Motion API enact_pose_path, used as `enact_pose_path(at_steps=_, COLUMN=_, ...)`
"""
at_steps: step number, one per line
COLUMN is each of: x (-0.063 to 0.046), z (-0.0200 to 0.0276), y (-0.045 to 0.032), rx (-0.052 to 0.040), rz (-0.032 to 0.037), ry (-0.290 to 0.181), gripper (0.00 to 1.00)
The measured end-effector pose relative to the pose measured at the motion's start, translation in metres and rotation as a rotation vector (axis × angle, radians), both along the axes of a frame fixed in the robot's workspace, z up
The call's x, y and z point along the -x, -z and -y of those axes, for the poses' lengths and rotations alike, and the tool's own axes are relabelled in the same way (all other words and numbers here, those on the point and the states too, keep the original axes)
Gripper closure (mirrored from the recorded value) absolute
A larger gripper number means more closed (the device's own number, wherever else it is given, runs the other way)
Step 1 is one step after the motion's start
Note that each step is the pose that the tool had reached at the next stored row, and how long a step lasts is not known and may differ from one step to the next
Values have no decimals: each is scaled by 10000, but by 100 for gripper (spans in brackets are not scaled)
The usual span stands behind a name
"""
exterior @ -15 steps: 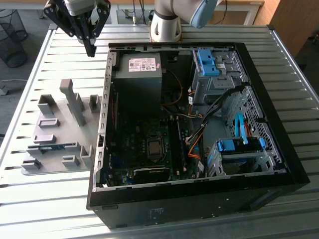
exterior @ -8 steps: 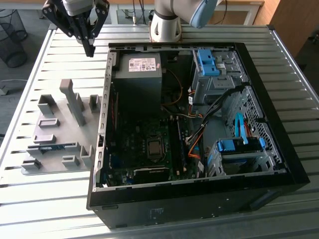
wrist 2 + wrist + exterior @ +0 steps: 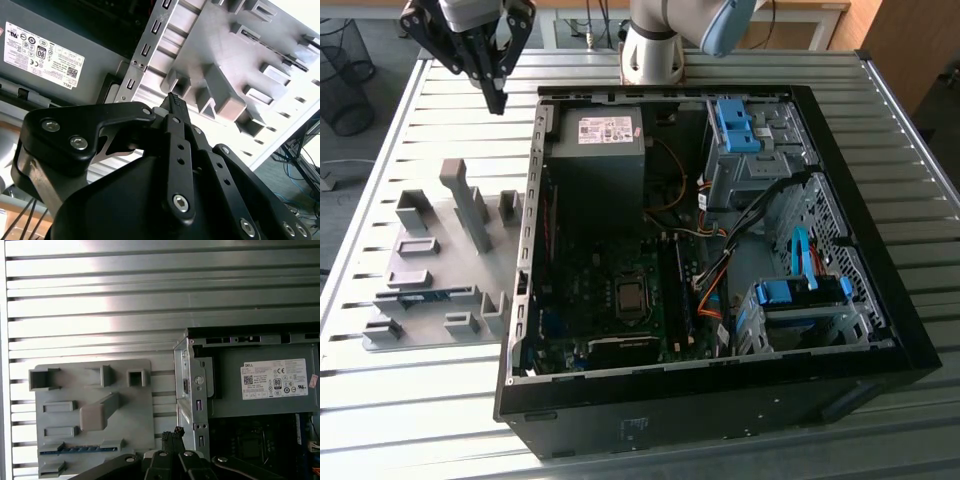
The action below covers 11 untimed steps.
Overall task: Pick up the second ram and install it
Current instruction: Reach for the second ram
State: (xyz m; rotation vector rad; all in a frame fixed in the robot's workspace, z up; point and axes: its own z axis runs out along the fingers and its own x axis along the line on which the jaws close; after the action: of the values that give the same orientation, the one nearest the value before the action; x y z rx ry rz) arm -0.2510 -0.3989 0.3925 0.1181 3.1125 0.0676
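The second ram [image 3: 424, 296] is a thin blue-green stick lying in a slot of the grey holder plate [image 3: 448, 280] on the exterior view's left, beside the open computer case [image 3: 720, 390]. In the first wrist view the second ram [image 3: 76, 449] shows as a blue strip low on the holder plate [image 3: 140, 410]. My gripper [image 3: 497, 100] hangs high above the table behind the holder plate, near the case's back corner. Its fingers [image 3: 175, 107] are shut together with nothing between them. The gripper [image 3: 173, 434] is well apart from the ram.
The case lies open with the motherboard [image 3: 620, 290], long dark memory slots [image 3: 673, 295], a grey power supply [image 3: 598, 150] and blue drive-bay latches [image 3: 735, 125]. Grey blocks [image 3: 470, 205] stand up from the holder plate. The slatted metal table [image 3: 420, 400] surrounds everything.
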Motion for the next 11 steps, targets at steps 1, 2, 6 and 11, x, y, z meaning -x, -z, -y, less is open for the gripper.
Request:
enact_pose_path(at_steps=1, x=7, z=0, y=0, rx=0, rz=0, ry=0, gripper=90)
enact_pose_path(at_steps=2, x=16, z=0, y=0, rx=0, rz=0, ry=-1, gripper=90)
enact_pose_path(at_steps=6, x=54, z=0, y=0, rx=0, rz=0, ry=-1, gripper=90)
enact_pose_path(at_steps=11, x=108, z=0, y=1, rx=0, rz=0, ry=0, gripper=90)
